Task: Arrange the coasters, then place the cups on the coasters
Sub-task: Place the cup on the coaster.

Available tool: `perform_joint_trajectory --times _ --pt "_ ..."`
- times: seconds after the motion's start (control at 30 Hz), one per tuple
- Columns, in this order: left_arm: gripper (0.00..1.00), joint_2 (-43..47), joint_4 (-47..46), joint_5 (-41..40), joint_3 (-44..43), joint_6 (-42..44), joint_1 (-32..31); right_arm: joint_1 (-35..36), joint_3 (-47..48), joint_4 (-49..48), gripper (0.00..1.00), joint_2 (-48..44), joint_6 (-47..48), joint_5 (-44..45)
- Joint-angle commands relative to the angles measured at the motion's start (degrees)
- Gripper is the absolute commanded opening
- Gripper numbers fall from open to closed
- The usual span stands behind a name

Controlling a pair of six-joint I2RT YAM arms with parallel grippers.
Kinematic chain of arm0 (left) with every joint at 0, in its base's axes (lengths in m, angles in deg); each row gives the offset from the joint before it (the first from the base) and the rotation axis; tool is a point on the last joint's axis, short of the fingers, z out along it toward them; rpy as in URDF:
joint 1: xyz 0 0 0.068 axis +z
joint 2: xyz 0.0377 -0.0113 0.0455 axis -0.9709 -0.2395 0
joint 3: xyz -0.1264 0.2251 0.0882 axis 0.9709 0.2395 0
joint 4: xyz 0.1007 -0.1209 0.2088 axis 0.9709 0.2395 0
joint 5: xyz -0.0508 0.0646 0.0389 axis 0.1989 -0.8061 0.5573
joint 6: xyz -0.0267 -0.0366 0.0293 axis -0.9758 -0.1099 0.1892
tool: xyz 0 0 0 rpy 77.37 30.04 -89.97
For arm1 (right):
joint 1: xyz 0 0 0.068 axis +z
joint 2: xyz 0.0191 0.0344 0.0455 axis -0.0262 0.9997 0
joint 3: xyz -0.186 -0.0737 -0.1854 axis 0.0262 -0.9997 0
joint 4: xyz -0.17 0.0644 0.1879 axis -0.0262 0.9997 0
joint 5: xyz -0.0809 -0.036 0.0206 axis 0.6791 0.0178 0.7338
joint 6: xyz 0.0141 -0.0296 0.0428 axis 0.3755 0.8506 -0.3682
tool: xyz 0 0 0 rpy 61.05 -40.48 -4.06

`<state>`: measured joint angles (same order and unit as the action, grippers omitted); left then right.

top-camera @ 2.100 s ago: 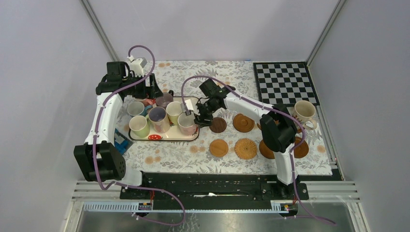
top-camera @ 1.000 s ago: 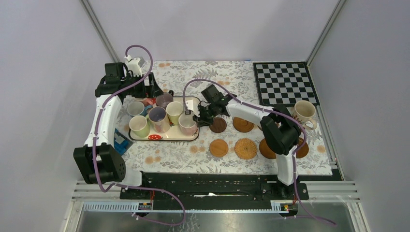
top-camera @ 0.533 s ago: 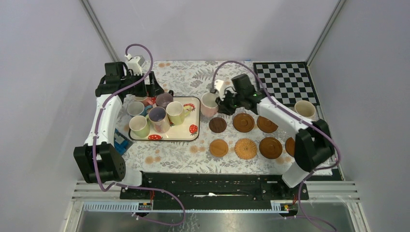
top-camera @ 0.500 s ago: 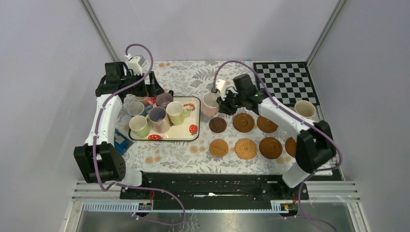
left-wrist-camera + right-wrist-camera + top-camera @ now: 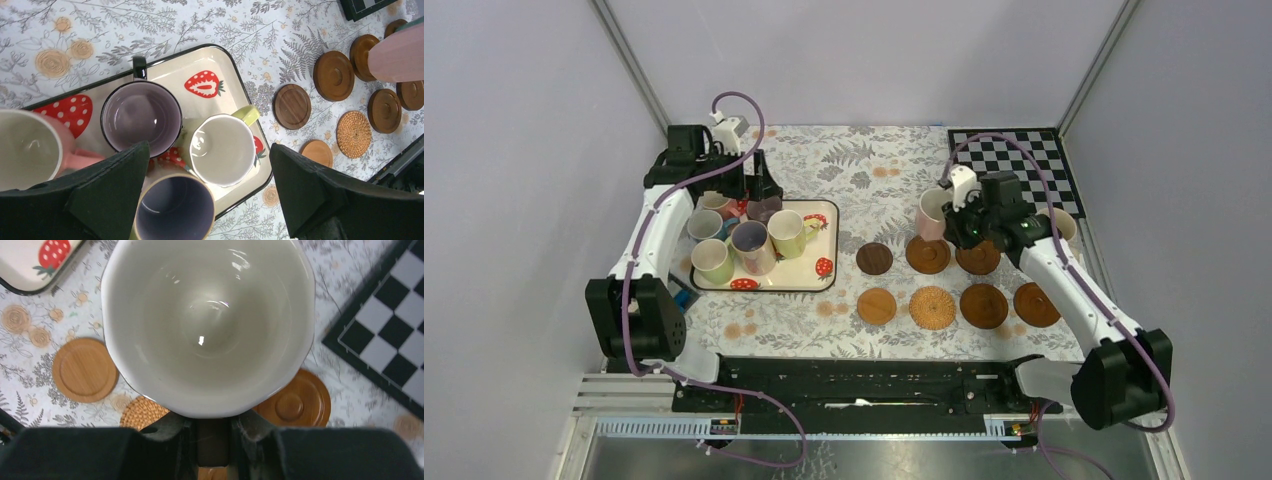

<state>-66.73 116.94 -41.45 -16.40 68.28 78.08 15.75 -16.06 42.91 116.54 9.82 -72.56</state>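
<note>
Now the right gripper point(image 5: 950, 214) pinches the pink cup point(image 5: 931, 213), held up over the coasters point(image 5: 984, 305) on the right. The left gripper point(image 5: 762, 190) is spread wide above the other cups point(image 5: 750, 246) in the tray point(image 5: 825, 216), far left.

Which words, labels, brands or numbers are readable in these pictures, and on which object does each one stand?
No text can be read in any view.
The cream rectangular tray bears only strawberry pictures.
The black-and-white checkerboard mat shows only squares.
The floral tablecloth shows only printed plants.
</note>
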Motion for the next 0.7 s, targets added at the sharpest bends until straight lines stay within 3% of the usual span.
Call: perform_joint_trajectory --times 0.0,0.27,0.67 --pt "0.99 -1.4 -4.1 0.9 -3.4 0.7 -1.4 -4.5 -0.7 -0.2 0.00 -5.3 -0.4 0.7" --pt "0.99 -2.8 -6.0 1.1 -3.8 0.0 -3.1 -12.3 -5.2 4.4 0.00 -10.0 3.4 1.2" --pt "0.99 -5.4 -6.5 1.5 -6.2 -0.9 -4.5 -16.9 -12.2 -3.0 0.00 -9.2 5.1 5.3"
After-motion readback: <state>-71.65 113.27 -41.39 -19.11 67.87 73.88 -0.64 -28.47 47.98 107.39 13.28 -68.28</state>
